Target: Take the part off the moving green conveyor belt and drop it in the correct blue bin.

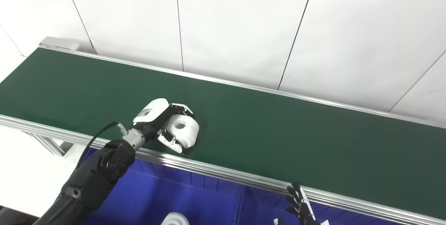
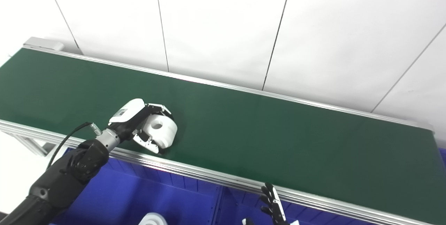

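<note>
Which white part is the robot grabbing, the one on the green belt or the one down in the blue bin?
The one on the belt: the left hand wraps around that part. The other part lies untouched in the bin.

You find no legible text here: the small label on the back of the left hand (image 1: 156, 118) is too blurred to read, and the green conveyor belt (image 1: 278, 131) carries no markings.
</note>
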### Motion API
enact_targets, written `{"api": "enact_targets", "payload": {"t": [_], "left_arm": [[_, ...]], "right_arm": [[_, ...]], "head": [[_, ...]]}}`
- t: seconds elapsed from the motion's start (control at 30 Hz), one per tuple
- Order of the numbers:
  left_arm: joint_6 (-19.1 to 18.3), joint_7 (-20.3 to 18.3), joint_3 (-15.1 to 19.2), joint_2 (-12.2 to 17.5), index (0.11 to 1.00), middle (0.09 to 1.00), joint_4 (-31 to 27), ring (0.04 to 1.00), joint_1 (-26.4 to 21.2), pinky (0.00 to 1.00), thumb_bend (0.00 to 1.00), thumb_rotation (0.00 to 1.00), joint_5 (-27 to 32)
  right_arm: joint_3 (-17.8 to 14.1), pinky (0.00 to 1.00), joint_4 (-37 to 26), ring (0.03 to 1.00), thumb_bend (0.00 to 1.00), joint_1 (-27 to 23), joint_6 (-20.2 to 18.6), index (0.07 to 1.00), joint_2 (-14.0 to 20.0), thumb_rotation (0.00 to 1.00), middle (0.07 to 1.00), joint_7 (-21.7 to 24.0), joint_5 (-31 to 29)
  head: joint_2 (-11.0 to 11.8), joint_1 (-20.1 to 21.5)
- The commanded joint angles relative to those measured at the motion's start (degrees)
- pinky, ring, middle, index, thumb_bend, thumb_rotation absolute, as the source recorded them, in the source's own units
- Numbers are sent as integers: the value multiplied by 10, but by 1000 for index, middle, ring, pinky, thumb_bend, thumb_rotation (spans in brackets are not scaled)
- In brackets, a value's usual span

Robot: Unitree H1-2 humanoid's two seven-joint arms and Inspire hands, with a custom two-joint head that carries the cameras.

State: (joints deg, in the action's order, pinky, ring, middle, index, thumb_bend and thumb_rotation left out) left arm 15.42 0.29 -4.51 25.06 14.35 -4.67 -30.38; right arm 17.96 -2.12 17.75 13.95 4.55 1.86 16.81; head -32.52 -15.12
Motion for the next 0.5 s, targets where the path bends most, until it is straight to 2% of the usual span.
{"api": "enact_targets", "payload": {"t": [0.0,0.1,0.27,0.3,0.33,0.4,0.47], "left_arm": [[22,21,4,4,497,505,-5,431,-5,412,497,0,7],[52,40,15,-3,496,502,-2,435,-2,411,498,0,24],[65,53,36,-22,512,487,-46,398,20,339,497,0,52],[70,51,39,-25,512,487,-58,398,28,339,497,0,62],[74,49,42,-27,512,490,-66,400,34,336,496,0,69],[87,42,44,-31,518,485,-96,391,56,311,494,0,90],[99,32,41,-34,513,492,-125,407,79,344,495,0,110]], "right_arm": [[1,817,-25,890,544,1,15,975,-5,700,928,1,-6],[1,809,-29,886,548,3,12,973,-7,705,925,-1,-1],[3,810,-43,888,539,8,1,977,-8,705,928,2,2],[4,810,-47,888,539,9,0,977,-8,705,928,3,3],[4,812,-49,889,535,10,-1,977,-9,701,929,3,3],[5,816,-61,890,530,13,-7,978,-11,690,931,5,3],[5,816,-70,887,533,16,-14,974,-13,680,931,5,5]], "head": [[-2,1],[-7,4],[-19,10],[-33,18],[-33,18],[-57,37],[-61,41]]}}
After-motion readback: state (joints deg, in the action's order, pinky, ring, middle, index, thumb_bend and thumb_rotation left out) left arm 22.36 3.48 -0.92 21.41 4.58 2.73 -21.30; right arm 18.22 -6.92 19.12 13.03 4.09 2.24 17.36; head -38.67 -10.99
